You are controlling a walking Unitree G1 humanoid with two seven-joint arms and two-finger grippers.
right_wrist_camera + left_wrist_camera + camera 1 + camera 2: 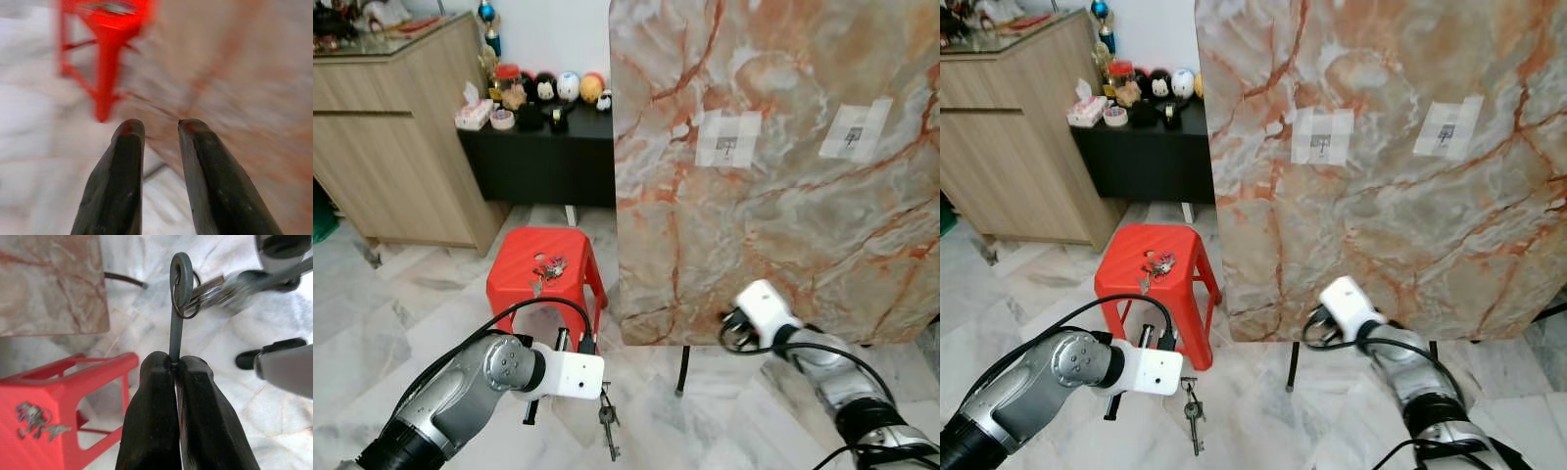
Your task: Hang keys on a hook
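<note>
From the head, the left gripper (pixel 603 390) was low beside the red stool (pixel 514 262), and the keys (pixel 608 423) hung from it so the ring could later slip over a hook (pixel 728 149) on the marble board (pixel 783 245). More keys (pixel 548 268) lay on the stool. In the left wrist view, its fingers (pixel 151 416) pinched the loop's thin stem tight. In the right wrist view, the right gripper (pixel 161 129) was spread open with nothing in it.
</note>
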